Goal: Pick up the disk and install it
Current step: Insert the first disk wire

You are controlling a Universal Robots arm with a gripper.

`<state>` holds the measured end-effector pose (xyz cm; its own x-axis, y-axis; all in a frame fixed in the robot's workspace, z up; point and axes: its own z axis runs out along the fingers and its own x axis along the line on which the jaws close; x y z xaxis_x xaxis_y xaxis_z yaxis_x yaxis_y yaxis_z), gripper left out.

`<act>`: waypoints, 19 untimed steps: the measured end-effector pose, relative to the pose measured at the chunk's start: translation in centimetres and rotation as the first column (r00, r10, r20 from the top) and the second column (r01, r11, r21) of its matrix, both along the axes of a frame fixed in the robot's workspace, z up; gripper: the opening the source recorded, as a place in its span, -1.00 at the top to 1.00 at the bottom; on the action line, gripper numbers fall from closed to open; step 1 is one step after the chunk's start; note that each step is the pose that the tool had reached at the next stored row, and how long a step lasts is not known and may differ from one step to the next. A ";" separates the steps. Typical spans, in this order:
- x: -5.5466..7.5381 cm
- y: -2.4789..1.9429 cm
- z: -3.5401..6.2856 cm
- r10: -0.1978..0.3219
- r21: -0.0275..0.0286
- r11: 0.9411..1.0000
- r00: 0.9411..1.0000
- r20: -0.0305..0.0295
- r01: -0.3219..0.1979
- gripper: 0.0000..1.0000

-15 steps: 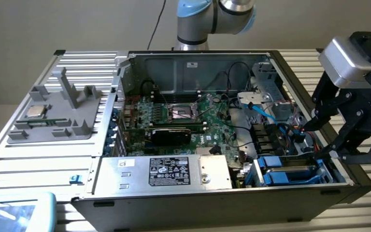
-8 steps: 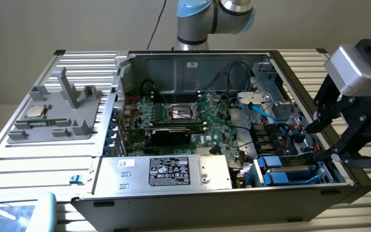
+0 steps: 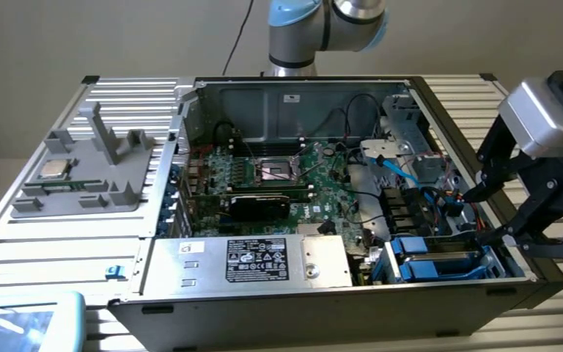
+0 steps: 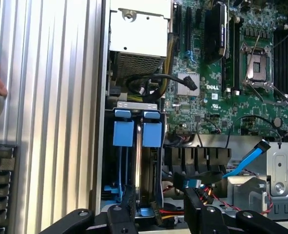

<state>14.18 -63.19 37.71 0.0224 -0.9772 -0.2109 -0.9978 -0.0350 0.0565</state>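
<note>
I am at the near right corner of the case, which lies open on the surface. My jaws hang just over the bay there. They are spread wide and hold nothing.

Two blue frames stand side by side in the bay. The one in line with the gap of my jaws I take for the disk. It stands on its thin edge, down in its slot, and I see its blue frame low in the corner. One of my fingers hangs above, just beside it. The other is out over the wires.

I think this is the put-it-in step, near its end, since the disk sits in the bay and not in my grip. I cannot tell if it is pushed all the way in.

Any move here calls for care, I think. The slot is tight, the other frame is right beside it, and the wires are close to my far finger. So go straight and slow, with no tilt.
</note>
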 end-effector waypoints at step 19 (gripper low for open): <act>0.5 -1.26 -1.22 0.073 0.056 0.996 0.997 0.010 -0.074 -0.04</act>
